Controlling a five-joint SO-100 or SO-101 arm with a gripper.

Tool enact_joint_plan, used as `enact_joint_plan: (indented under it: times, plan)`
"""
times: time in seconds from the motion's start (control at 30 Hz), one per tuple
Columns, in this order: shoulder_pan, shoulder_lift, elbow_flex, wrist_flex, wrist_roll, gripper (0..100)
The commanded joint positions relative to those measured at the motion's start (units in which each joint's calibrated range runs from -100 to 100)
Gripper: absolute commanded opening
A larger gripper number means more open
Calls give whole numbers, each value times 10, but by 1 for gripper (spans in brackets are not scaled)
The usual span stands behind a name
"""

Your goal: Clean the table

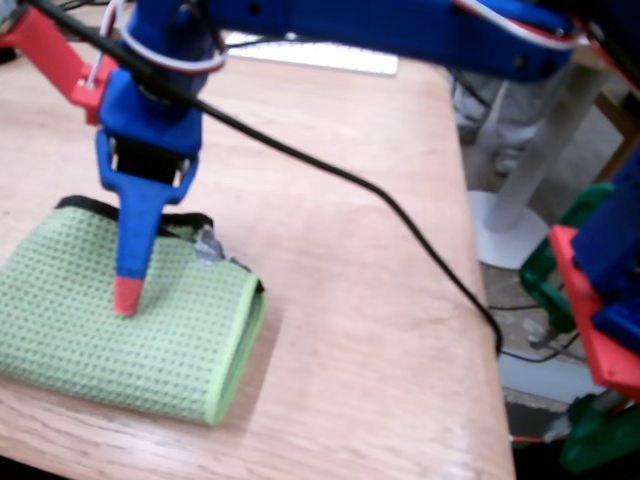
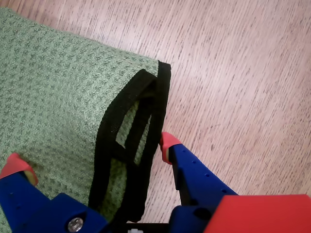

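Observation:
The light-brown wooden table (image 1: 380,200) also fills the wrist view (image 2: 243,73). A folded green waffle cloth (image 1: 170,340) with a black hem lies at its front left. My blue gripper (image 1: 128,285) points down onto the cloth, one red fingertip (image 1: 125,296) touching it; the other finger is hidden there. In the wrist view the gripper (image 2: 92,155) is open wide, straddling the cloth's (image 2: 58,87) black-hemmed edge (image 2: 126,131). One red tip (image 2: 17,165) is on the cloth and the other (image 2: 167,145) is over bare wood.
A black cable (image 1: 400,215) runs across the table to its right edge (image 1: 485,330). A small grey thing (image 1: 210,245) sits at the cloth's far corner. A white flat object (image 1: 320,55) lies at the back. A white pedestal (image 1: 530,150) and blue-red arm parts (image 1: 600,300) stand right.

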Motion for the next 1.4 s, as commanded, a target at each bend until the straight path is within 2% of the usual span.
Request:
enact_joint_plan:
  times: [0.0,0.2,0.4,0.57,0.67,0.77,0.83,0.9,0.93,1.0,1.1,1.23,1.37]
  plan:
    - [14,-9,-19,-6,2,47]
    - [17,39,-18,-5,2,35]
    - [17,50,-17,6,3,0]
    - [22,36,-16,8,3,1]
    - [63,-105,-15,17,-4,0]
    - [49,-273,47,119,-4,0]
    - [46,-395,153,185,-4,0]
    - [-2,-518,311,209,-4,0]
    - [-27,-637,498,198,-4,0]
    - [-88,-699,657,197,-3,0]
    - [-210,-707,784,178,-3,1]
    - [-203,-682,812,66,-1,1]
    - [-205,-619,813,39,2,0]
